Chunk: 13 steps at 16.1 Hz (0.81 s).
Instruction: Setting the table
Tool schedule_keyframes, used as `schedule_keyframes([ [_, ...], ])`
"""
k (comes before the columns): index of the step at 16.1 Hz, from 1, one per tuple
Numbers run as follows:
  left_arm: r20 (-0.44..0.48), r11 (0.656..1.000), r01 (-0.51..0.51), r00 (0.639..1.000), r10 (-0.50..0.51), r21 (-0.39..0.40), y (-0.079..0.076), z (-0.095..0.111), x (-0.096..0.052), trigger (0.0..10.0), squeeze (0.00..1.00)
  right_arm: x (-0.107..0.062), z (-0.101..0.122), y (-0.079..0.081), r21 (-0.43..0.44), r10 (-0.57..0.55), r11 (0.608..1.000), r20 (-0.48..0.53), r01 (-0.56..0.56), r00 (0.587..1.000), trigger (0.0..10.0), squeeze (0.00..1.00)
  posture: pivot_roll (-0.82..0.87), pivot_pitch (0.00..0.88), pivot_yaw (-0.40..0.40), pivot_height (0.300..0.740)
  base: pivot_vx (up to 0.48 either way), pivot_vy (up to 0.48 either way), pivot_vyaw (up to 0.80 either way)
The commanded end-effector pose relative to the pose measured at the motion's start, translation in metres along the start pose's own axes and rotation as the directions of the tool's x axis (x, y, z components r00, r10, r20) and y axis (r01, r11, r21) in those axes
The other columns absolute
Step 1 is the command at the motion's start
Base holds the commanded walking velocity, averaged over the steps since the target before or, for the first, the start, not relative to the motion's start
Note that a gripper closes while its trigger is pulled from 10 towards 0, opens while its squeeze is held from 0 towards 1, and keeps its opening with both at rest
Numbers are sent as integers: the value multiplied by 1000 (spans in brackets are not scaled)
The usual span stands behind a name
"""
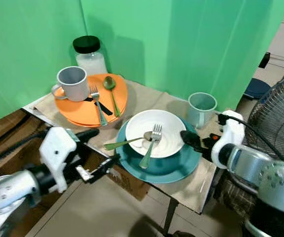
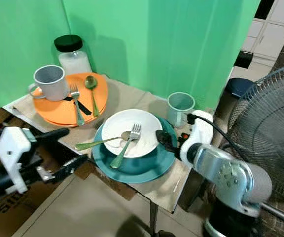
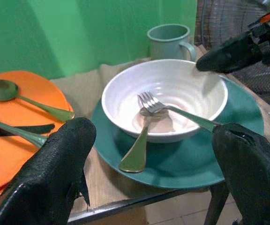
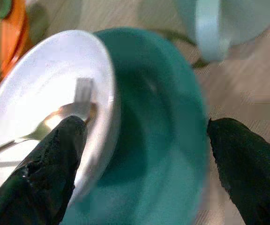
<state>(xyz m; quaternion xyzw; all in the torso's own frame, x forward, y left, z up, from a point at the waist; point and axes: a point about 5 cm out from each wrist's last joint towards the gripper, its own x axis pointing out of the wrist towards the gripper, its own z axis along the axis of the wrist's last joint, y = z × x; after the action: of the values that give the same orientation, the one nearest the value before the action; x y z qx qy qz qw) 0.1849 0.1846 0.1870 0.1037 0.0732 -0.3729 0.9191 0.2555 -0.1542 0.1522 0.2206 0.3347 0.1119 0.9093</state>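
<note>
Left eye view showed a small worktop (image 1: 196,190) covered in tan cloth, set against a green backdrop. At its near middle sat a teal plate (image 1: 181,168) carrying a white bowl (image 1: 169,129). A fork (image 1: 150,147) and a spoon (image 1: 124,143) lay in the bowl, both handles sticking out over the rim toward the robot's left and near side. Farther back on the left was an orange plate (image 1: 75,111) holding a grey mug (image 1: 73,83), a second fork (image 1: 97,104) and a green spoon (image 1: 111,91), with a black-lidded jar (image 1: 89,53) behind it. A pale green mug (image 1: 201,107) stood just beyond the teal plate on the right.

The right pincer (image 1: 190,139) was at the teal plate's right edge, its fingers apart, one over the bowl's rim and the other out past the plate. In the right wrist view the bowl and the fork's tines lay at the left finger, with the teal plate between the fingers (image 4: 50,173).

The left pincer (image 1: 90,155) hovered off the worktop's near left edge, fingers spread wide and empty. The cutlery handles pointed toward it, so the left arm looked better placed for the handles, while the right was nearer the bowl itself.
</note>
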Motion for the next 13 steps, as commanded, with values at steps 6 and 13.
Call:
schedule_keyframes([
  [6,-26,1000,18,1000,-17,25,-2,3,-4,10000,0,7,0,8,47,39,998,-65,-36,997,0,0,-6,0,17,740,0,0,0],
  [13,-59,998,58,997,-55,34,-9,4,-6,10000,0,22,-9,15,120,67,992,-141,-50,988,0,0,8,0,13,740,0,0,0],
])
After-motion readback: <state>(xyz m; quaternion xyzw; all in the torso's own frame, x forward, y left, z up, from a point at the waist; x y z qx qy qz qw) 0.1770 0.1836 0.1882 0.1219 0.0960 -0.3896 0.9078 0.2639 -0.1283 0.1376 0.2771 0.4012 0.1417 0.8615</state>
